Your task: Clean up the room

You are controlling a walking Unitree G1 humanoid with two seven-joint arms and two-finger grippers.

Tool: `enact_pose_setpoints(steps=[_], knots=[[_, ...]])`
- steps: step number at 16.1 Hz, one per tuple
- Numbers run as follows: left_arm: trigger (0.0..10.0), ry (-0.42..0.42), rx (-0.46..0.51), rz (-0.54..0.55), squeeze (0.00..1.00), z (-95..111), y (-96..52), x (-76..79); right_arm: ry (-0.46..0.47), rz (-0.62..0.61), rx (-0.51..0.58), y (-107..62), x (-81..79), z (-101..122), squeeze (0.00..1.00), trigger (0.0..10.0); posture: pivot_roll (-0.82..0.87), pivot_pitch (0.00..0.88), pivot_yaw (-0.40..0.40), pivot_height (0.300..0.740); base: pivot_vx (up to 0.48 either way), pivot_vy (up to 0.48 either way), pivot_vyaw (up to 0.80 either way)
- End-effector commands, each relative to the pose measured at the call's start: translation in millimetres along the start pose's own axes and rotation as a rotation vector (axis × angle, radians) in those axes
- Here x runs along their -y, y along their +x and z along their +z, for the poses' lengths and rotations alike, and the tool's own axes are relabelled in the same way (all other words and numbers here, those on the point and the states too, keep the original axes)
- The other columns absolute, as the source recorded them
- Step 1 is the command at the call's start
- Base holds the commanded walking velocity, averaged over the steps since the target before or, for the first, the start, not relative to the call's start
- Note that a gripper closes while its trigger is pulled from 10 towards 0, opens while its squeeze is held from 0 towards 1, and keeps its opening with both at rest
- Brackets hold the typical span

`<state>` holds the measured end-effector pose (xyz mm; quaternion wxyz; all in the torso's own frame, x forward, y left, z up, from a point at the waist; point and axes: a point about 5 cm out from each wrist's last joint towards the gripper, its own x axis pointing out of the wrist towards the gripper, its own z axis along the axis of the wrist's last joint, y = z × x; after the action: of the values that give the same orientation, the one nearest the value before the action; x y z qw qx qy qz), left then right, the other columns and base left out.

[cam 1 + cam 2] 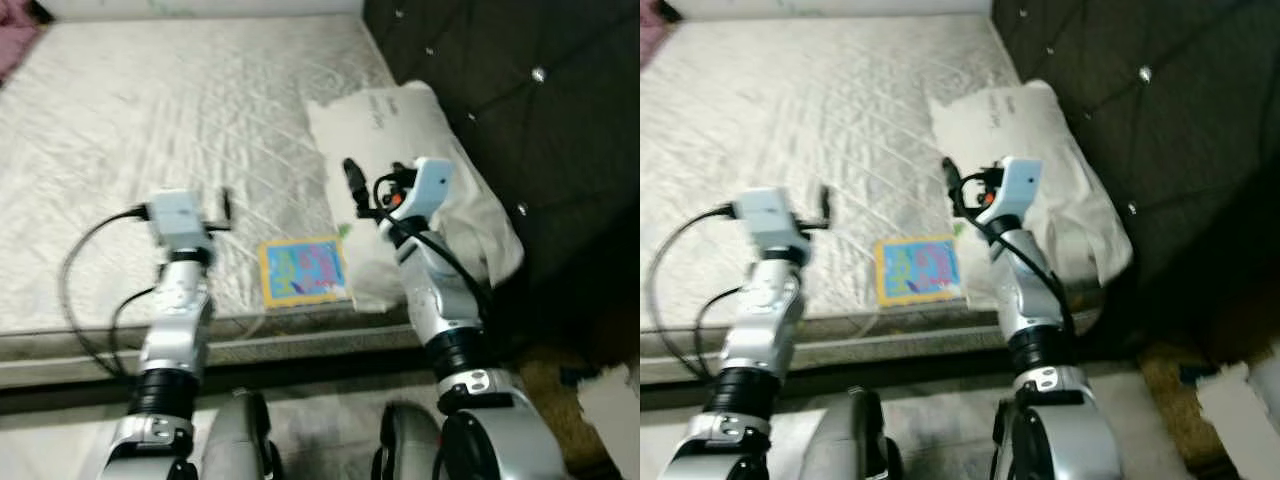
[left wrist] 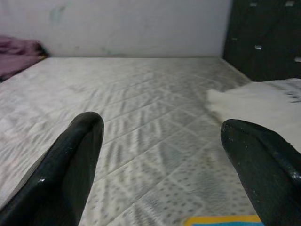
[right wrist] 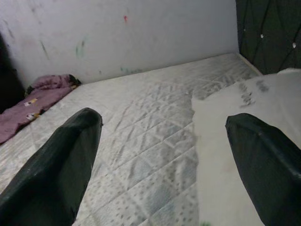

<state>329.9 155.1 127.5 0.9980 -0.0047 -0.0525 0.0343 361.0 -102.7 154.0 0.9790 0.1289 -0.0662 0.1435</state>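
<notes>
A colourful book (image 1: 303,270) with a yellow border lies flat at the front edge of the bare mattress (image 1: 150,110). Its top edge peeks in at the bottom of the left wrist view as the book (image 2: 221,220). A white pillow (image 1: 400,130) rests at the right against the dark headboard. My left gripper (image 2: 162,155) hovers open over the mattress, left of the book, holding nothing. My right gripper (image 3: 162,155) is also open and empty, raised over the pillow's left edge, just beyond the book's far right corner.
A dark tufted headboard (image 1: 520,90) rises on the right. A crumpled pink cloth (image 3: 42,96) lies at the mattress's far left corner by the white wall. On the floor at the right are a brown rug (image 1: 545,385) and a white object (image 1: 610,400).
</notes>
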Motion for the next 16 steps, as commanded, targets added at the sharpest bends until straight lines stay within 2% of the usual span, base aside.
enact_pose_setpoints(steps=[1,2,6,10,11,16], knots=[[10.0,-0.013,-0.009,-0.021,0.00,-0.3,0.3,1.1,-0.019,-0.024,0.030,3.6,2.2,7.3,0.00,10.0,-0.05,0.000,0.030,0.722,0.000,0.000,0.00],[10.0,0.008,-0.012,-0.033,0.00,-1.5,0.0,2.7,-0.033,-0.047,0.033,2.6,5.6,7.7,0.00,10.0,-0.05,0.000,0.023,0.736,0.000,0.000,0.00],[10.0,-0.072,-0.031,-0.018,0.00,-6.6,-10.1,2.2,-0.067,-0.058,-0.006,-10.3,10.8,-2.1,0.00,10.0,-0.06,0.000,0.006,0.740,0.000,0.000,0.00],[10.0,-0.088,-0.044,-0.056,0.00,-9.3,-19.5,8.2,-0.075,-0.094,-0.037,-23.3,16.3,-11.0,0.00,10.0,-0.07,0.000,0.018,0.740,0.000,0.000,0.00],[10.0,-0.093,-0.050,-0.095,0.00,-8.6,-20.7,15.3,-0.061,-0.100,-0.043,-27.3,15.3,-11.6,0.00,10.0,-0.08,0.000,0.020,0.740,0.000,0.480,0.00],[10.0,-0.115,-0.054,-0.110,0.00,-7.2,-21.1,20.3,-0.059,-0.112,-0.065,-33.9,16.6,-14.8,0.00,10.0,-0.09,0.000,0.019,0.740,0.000,0.480,-0.11]])
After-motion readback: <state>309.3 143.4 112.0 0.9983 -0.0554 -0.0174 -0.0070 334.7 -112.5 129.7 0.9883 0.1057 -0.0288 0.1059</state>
